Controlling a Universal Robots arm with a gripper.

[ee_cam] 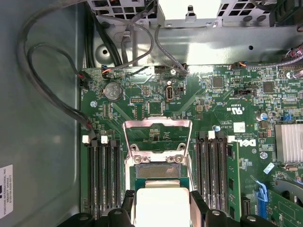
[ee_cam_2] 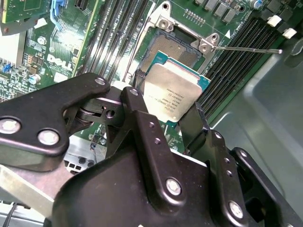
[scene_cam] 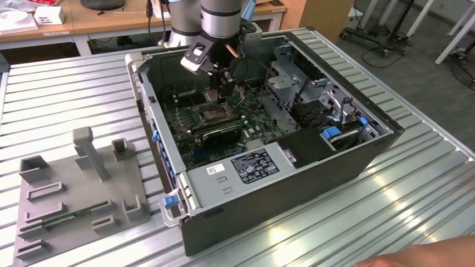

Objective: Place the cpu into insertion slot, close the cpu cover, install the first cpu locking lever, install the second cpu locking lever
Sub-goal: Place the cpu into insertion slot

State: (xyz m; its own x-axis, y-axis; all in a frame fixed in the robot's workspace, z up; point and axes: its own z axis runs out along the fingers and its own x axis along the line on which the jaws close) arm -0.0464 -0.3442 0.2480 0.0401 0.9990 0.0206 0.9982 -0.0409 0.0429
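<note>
The cpu [ee_cam_2: 175,90] is sitting clamped between the two black fingers of the gripper [ee_cam_2: 166,101], hanging close over the insertion slot [ee_cam_2: 173,47], which is lying open and bare. By my reckoning nothing is seated yet: the cpu cover [ee_cam: 157,124] is standing flipped up and a locking lever [ee_cam_2: 246,48] is sticking out free. It's all happening inside the open computer case [scene_cam: 356,161], upper middle of the exterior view, with the green board [ee_cam: 213,104] lying on its floor

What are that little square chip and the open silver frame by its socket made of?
The cpu top looks like matte silver-grey metal on a green laminate base. The cpu cover looks like thin shiny sheet metal, probably steel, judging by its glint.
</note>
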